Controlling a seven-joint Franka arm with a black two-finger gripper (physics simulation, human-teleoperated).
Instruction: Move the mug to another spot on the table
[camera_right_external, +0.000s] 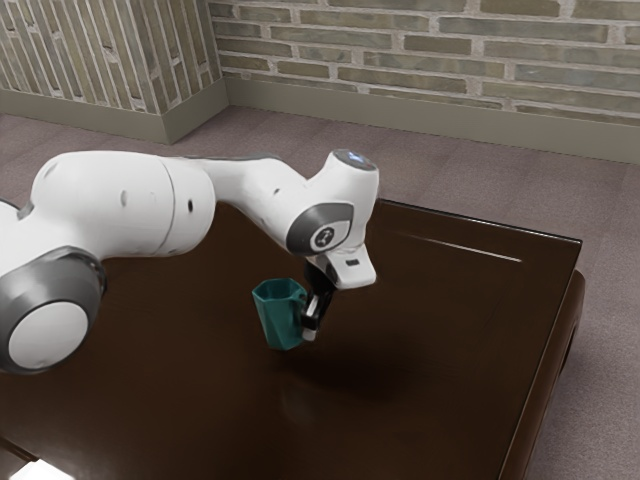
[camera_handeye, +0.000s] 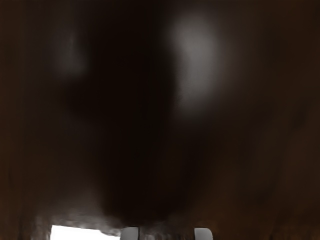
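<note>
Tool (camera_right_external: 312, 322) clenched on teal mug (camera_right_external: 277, 312), mug tilted, prob. lifted off dark table (camera_right_external: 450, 300).

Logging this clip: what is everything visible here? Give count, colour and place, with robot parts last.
mug: one, teal, over the table's middle, slightly tilted; its shadow lies apart from it on the wood, so it seems lifted.
table: one, dark glossy brown, across the lower part of the exterior view.
floor: greyish carpet, behind the table and to the exterior view's right of it.
walls: two, pale brick, meeting in a corner at the back.
white object: one, at the exterior view's lower left corner; cannot tell what it is.
arm: one, white with grey joints, entering from the exterior view's left.
gripper: one, black, shut on the mug at its handle.
</note>
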